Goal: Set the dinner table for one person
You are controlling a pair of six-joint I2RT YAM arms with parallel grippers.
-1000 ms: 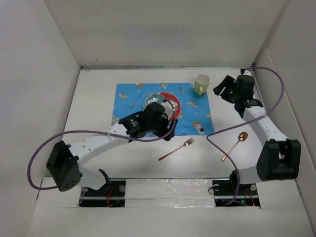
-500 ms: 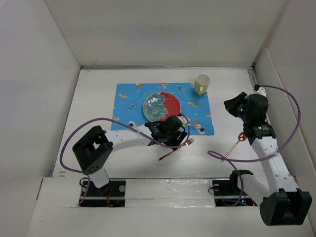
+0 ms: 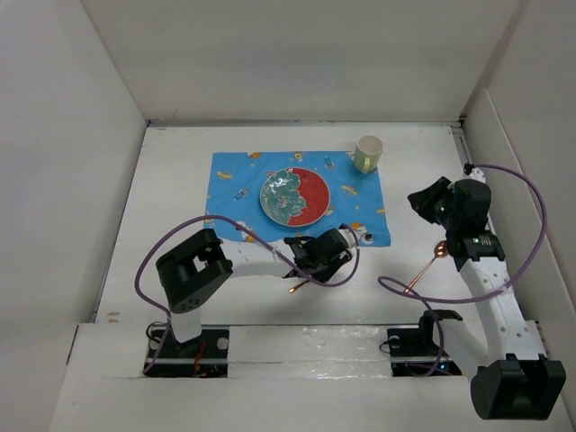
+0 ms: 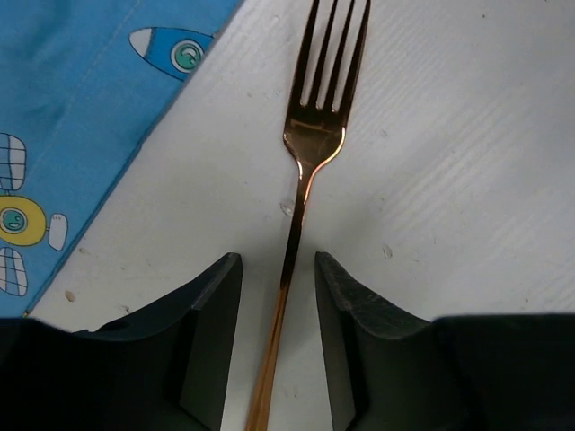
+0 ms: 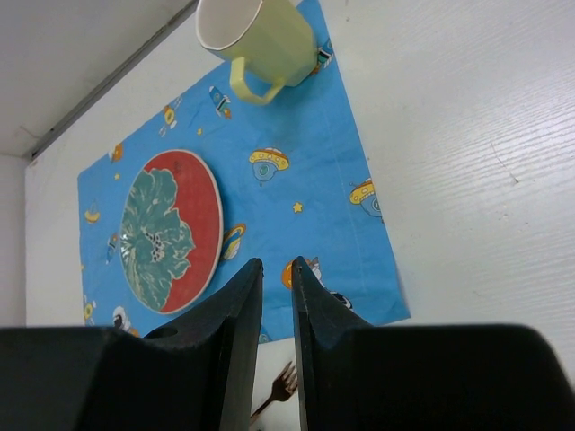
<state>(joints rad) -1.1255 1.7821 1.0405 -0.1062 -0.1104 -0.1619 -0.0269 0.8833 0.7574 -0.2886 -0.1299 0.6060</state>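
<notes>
The white dinner table carries a blue cartoon mat with a red and teal plate and a pale yellow mug. A copper fork lies on the table just off the mat's near edge. My left gripper is open and low over the fork, one jaw on each side of the handle, neither touching it. From above, the left gripper hides most of the fork. A copper spoon lies at the near right. My right gripper is slightly open and empty, raised right of the mat.
The right wrist view shows the mug, plate, mat and fork tines below. White walls enclose the table on three sides. Purple cables loop beside both arms.
My left arm came off the plate and down to the fork near the mat's front edge. My right arm drew back from the mug toward the near right.
</notes>
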